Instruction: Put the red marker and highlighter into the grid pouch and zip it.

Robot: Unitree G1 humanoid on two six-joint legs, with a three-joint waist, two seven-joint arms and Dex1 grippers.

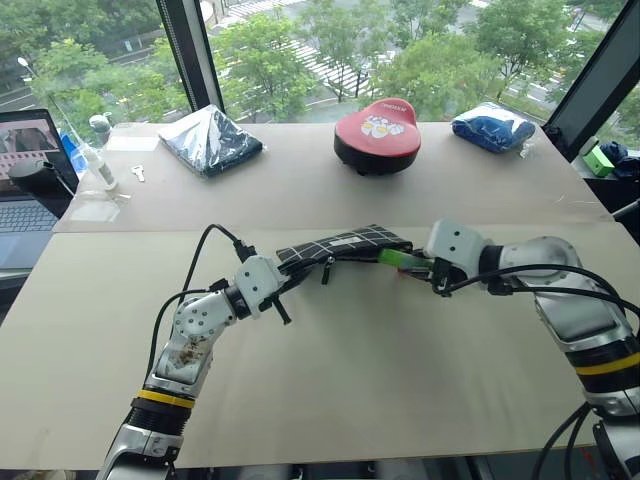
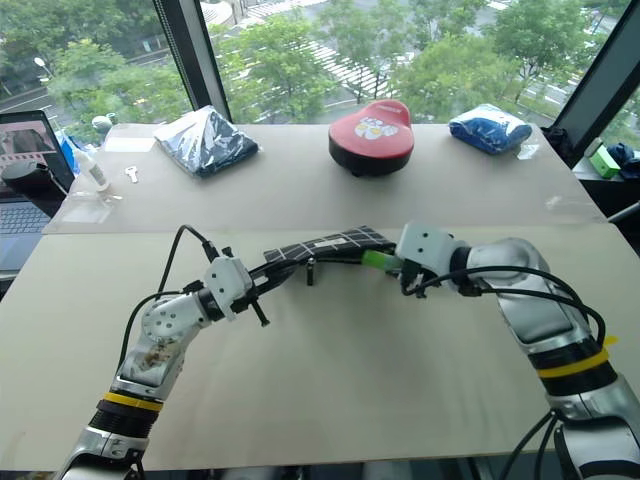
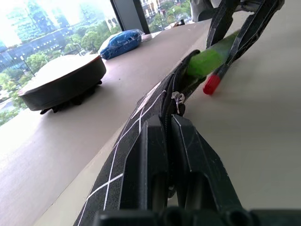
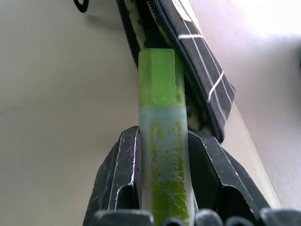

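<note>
No legible text on anything here.

Pouch (image 1: 345, 244): matt black cloth, white grid lines, metal zipper. Highlighter (image 4: 162, 141): translucent green plastic, scuffed barrel. Claw fingers (image 4: 117, 183): black plastic, scratched. Tabletop (image 1: 380, 370): matt beige, smooth. Bundle (image 1: 210, 140): glossy plastic wrap.

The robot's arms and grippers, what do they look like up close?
Silver-grey jointed arms with yellow bands low down and black cables looping alongside. The left gripper and right gripper each sit on a pale boxy wrist block and have two black fingers.
</note>
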